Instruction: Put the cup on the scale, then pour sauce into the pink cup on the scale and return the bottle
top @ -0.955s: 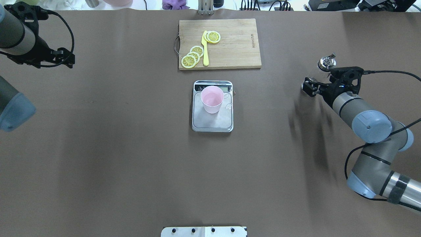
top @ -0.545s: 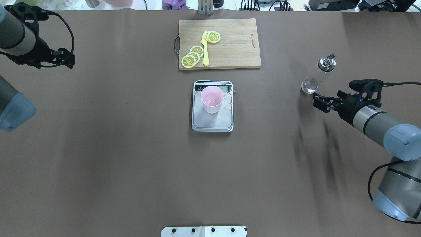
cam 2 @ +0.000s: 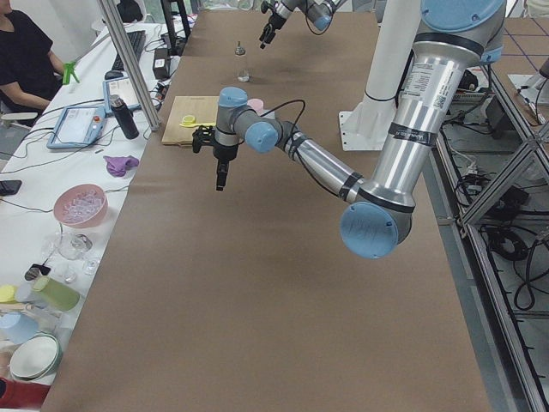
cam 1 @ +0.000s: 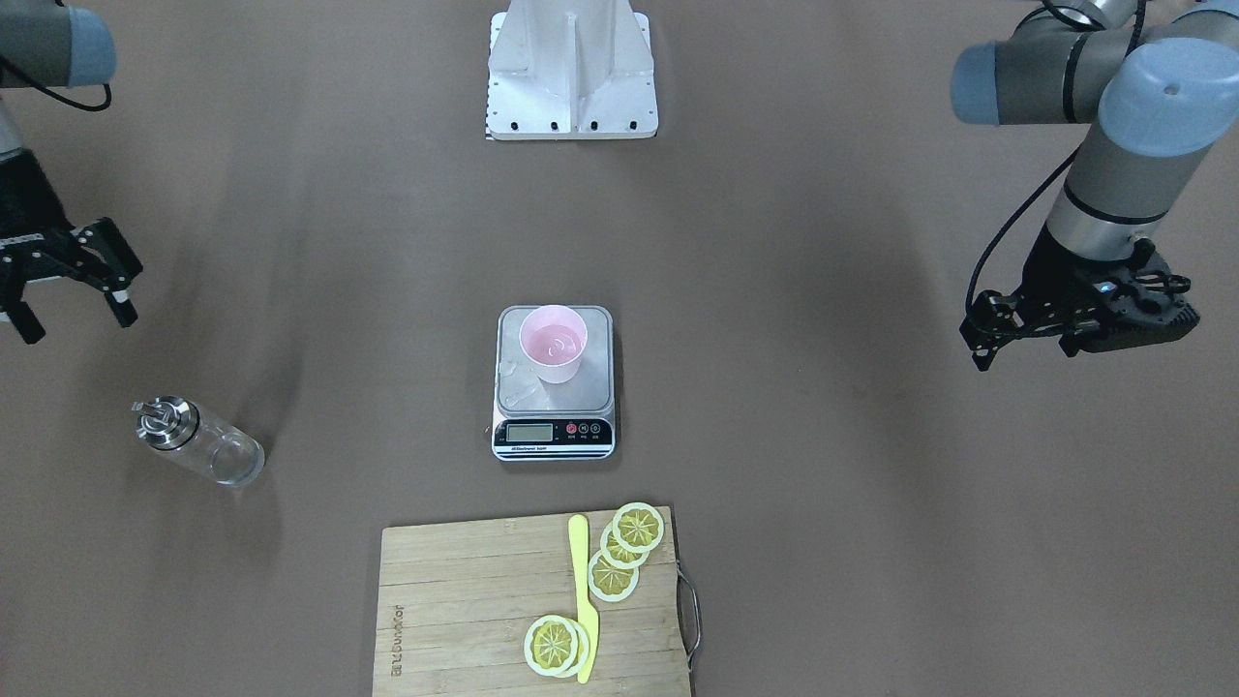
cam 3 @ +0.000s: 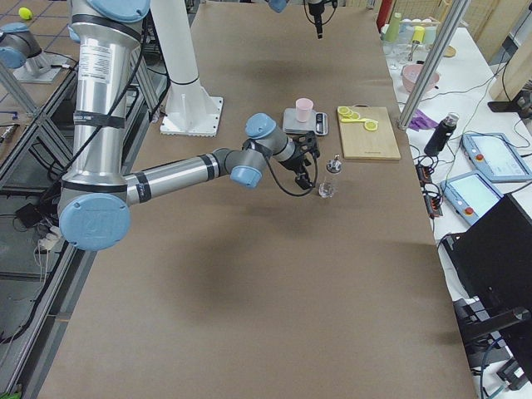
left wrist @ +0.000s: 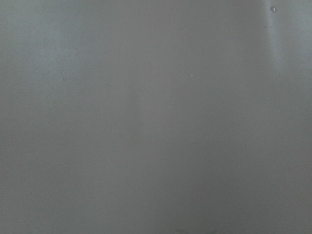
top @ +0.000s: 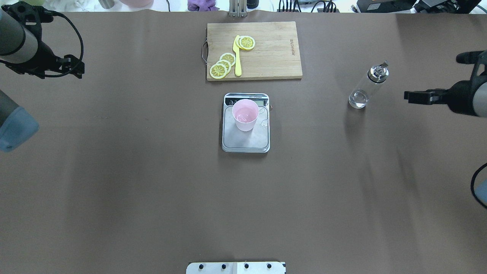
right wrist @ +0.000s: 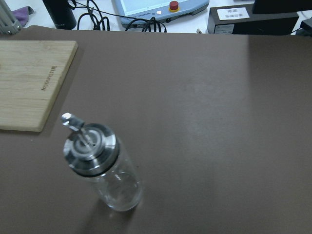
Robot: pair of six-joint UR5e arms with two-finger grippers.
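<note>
All three steps look done to me: cup [top: 245, 114] on scale [top: 245, 144] at centre, bottle [top: 367, 86] upright at right, apart from my right gripper [cam 1: 77, 324], which is spread and empty; left gripper [cam 1: 980, 341] at far left, spread too; next, only park both clear.

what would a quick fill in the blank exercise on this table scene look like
1. On the scale stands the pink ____.
2. The bottle stands upright on the table, on the robot's ____ side of the scale.
3. The right hand is ____, holding nothing, apart from the bottle.
4. The lemon slices and the yellow knife lie on the wooden cutting ____.

Missing words: cup; right; open; board
</note>
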